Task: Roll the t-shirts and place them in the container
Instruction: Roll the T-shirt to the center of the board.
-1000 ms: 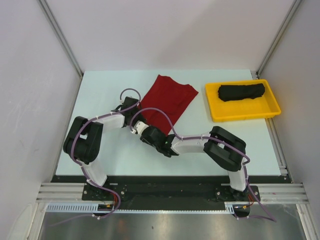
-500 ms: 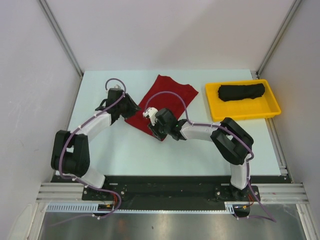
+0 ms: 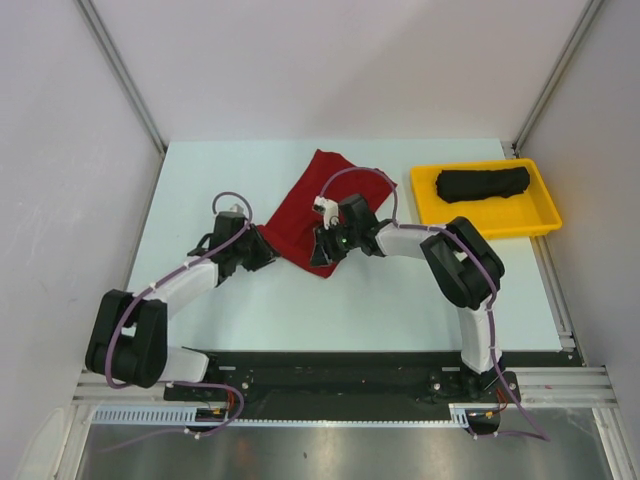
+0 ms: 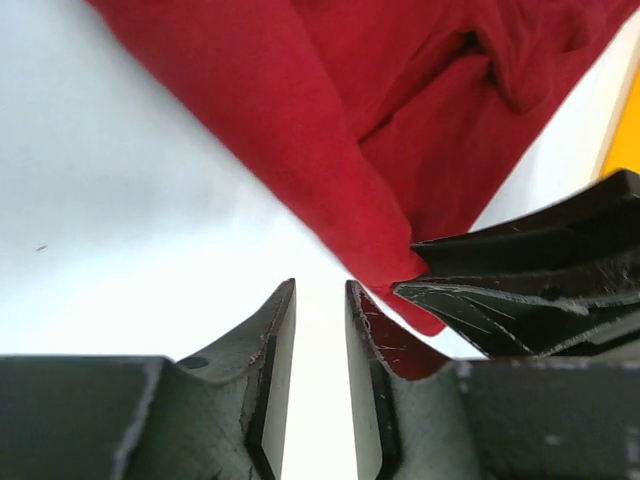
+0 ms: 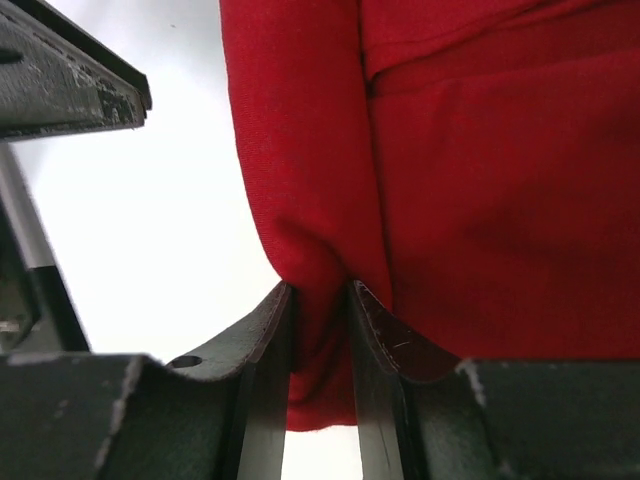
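White table [image 3: 200, 180]: red t-shirt [image 3: 335, 190] diagonal, near-left to far-right; right fingers [image 5: 262, 380] pinch its edge; left fingers [image 4: 272, 360] slightly apart.

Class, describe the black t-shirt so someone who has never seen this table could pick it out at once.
At the far right corner of the white table sits a yellow tray. The black t-shirt lies inside it, bundled into a long lump. The red t-shirt lies spread outside the tray.

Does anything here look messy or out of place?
The red t-shirt lies crooked and rumpled, its near edge bunched in the right end effector. The black t-shirt sits rolled in the yellow tray.
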You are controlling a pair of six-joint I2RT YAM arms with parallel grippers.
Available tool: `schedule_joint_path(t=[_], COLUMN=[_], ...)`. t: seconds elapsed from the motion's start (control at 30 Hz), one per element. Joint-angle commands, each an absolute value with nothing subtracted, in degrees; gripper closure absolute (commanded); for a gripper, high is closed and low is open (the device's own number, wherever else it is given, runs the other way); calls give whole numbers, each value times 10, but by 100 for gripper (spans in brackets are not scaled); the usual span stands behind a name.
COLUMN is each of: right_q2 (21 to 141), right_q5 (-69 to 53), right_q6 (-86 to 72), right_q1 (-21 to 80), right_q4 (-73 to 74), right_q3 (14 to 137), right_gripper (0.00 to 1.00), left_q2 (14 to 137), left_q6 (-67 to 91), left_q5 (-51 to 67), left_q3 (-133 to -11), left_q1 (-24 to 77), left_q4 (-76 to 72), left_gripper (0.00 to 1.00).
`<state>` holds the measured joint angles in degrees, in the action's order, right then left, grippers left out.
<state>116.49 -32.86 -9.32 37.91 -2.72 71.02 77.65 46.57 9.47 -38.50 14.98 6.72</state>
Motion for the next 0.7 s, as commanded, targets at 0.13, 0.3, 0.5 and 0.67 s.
schedule_joint_path(t=[0.13, 0.3, 0.5, 0.67], right_q2=[1196, 1202, 1194, 1174], right_q5=[-395, -403, -394, -384], right_q6=[-162, -173, -179, -185], right_q1=[352, 346, 343, 341], right_q4=[-55, -56, -48, -47], right_q3=[729, 728, 728, 728], right_gripper=[69, 69, 67, 66], left_q2=[824, 866, 903, 924], left_q6=[475, 477, 478, 478], left_q5=[97, 91, 85, 88], left_q3=[-431, -465, -502, -525], left_q1=[172, 178, 180, 180], left_q4=[7, 7, 12, 19], left_gripper=[71, 72, 73, 74])
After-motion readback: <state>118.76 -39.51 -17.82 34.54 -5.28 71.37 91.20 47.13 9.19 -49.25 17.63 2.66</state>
